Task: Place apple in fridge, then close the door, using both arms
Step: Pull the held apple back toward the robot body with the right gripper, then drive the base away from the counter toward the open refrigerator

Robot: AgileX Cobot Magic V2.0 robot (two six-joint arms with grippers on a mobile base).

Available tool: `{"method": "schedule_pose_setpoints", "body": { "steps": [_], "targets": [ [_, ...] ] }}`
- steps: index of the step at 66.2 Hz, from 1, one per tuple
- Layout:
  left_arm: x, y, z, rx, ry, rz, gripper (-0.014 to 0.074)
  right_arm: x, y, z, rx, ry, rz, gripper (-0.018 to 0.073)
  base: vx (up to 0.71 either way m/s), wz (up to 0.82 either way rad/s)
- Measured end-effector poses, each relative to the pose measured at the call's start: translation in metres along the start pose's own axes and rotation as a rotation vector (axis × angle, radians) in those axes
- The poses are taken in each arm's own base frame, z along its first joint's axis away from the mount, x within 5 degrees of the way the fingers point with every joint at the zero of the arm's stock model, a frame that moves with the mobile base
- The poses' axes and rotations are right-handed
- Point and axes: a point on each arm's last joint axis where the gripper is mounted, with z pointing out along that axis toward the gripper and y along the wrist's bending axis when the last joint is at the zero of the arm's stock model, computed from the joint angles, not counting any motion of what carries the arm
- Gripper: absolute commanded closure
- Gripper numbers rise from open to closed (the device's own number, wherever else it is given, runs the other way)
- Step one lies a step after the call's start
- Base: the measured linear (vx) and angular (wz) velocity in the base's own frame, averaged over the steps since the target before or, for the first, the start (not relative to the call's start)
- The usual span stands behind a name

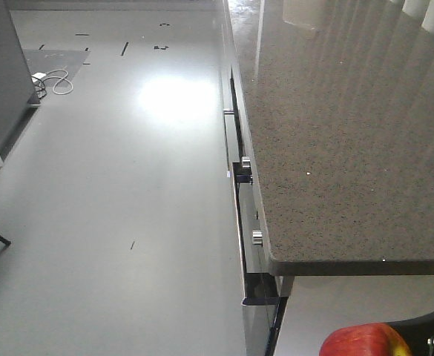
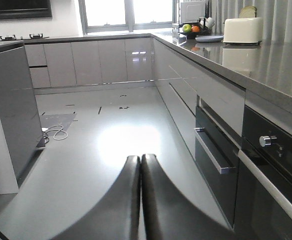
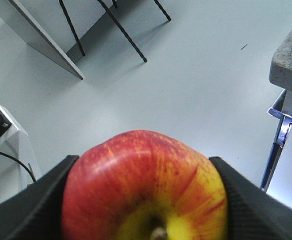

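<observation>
A red apple (image 3: 146,195) is gripped by the right hand (image 3: 144,162), low in the frame, above the floor (image 3: 185,75). The left hand (image 2: 141,159) is closed and empty. Placing it in the fridge and closing the door are judged not yet done.

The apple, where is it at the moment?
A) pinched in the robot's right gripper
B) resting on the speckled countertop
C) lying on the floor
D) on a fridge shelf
A: in the right wrist view the apple is squeezed from both sides by the right gripper, held up over the bare floor.
</observation>
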Motion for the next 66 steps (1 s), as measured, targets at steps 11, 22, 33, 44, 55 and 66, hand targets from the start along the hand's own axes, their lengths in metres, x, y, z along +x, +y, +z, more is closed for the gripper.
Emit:
{"method": "schedule_pose_setpoints", "body": {
  "steps": [11, 22, 33, 44, 55, 66],
  "targets": [
    [0.0, 0.0, 0.0, 0.0, 0.0, 0.0, 0.0603, 0.0, 0.0, 0.0, 0.0, 0.0, 0.0, 0.0356, 0.0, 0.01],
    [0.0, 0.0, 0.0, 0.0, 0.0, 0.0, 0.0603, 0.0, 0.0, 0.0, 0.0, 0.0, 0.0, 0.0356, -0.02, 0.08],
    [0.0, 0.0, 0.0, 0.0, 0.0, 0.0, 0.0603, 0.0, 0.0, 0.0, 0.0, 0.0, 0.0, 0.0356, -0.05, 0.22],
    [0.0, 0.0, 0.0, 0.0, 0.0, 0.0, 0.0603, 0.0, 0.0, 0.0, 0.0, 0.0, 0.0, 0.0356, -0.08, 0.31],
    [0.0, 0.0, 0.0, 0.0, 0.0, 0.0, 0.0603, 0.0, 0.0, 0.0, 0.0, 0.0, 0.0, 0.0356, -0.08, 0.31],
    [0.0, 0.0, 0.0, 0.0, 0.0, 0.0, 0.0603, 0.0, 0.0, 0.0, 0.0, 0.0, 0.0, 0.0356, -0.06, 0.25]
  ]
}}
